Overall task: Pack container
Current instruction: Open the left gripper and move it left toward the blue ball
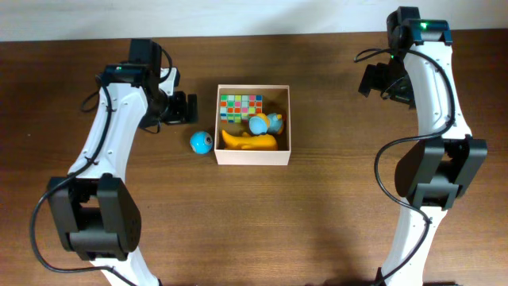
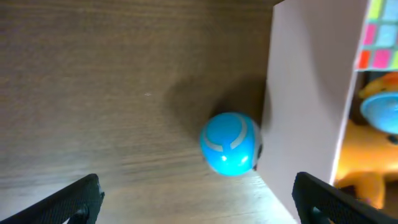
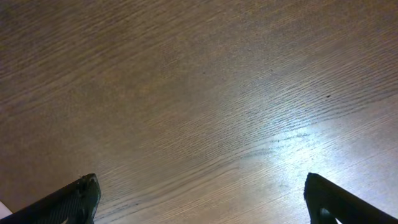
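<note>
Left gripper (image 2: 199, 202), fingers spread wide and empty, hovered over the blue ball (image 2: 230, 144) lying just ahead of it against the outer wall of the container (image 2: 305, 93), apparently lined up to collect the one toy left outside.

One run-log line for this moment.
left tool open, empty | blue ball on table beside container | right tool open, empty

Robotics lab, seemingly: left arm (image 1: 107, 143) and right arm (image 1: 435, 79) flank one wooden table (image 1: 317, 222) (dark brown).
</note>
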`<control>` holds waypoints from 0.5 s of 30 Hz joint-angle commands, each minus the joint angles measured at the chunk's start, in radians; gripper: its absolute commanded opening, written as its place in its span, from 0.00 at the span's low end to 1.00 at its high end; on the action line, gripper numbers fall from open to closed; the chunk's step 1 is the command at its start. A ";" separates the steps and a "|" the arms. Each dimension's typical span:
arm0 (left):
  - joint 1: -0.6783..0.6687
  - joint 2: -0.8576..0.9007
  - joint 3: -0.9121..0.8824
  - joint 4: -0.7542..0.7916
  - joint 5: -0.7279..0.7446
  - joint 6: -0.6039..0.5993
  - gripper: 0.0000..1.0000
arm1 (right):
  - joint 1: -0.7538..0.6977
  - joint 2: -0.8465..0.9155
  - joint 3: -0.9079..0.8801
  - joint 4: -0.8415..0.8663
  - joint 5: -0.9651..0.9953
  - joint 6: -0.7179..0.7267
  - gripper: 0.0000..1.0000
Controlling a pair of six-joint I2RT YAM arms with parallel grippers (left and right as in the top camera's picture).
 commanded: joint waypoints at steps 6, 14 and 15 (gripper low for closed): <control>-0.006 0.032 -0.038 -0.023 -0.010 0.019 0.99 | -0.003 -0.001 -0.001 0.000 0.002 0.009 0.99; -0.006 0.034 -0.092 -0.012 0.080 0.024 0.99 | -0.003 -0.001 -0.001 0.000 0.002 0.009 0.99; -0.006 0.034 -0.095 -0.012 0.089 0.032 0.99 | -0.003 -0.001 -0.001 0.000 0.001 0.009 0.99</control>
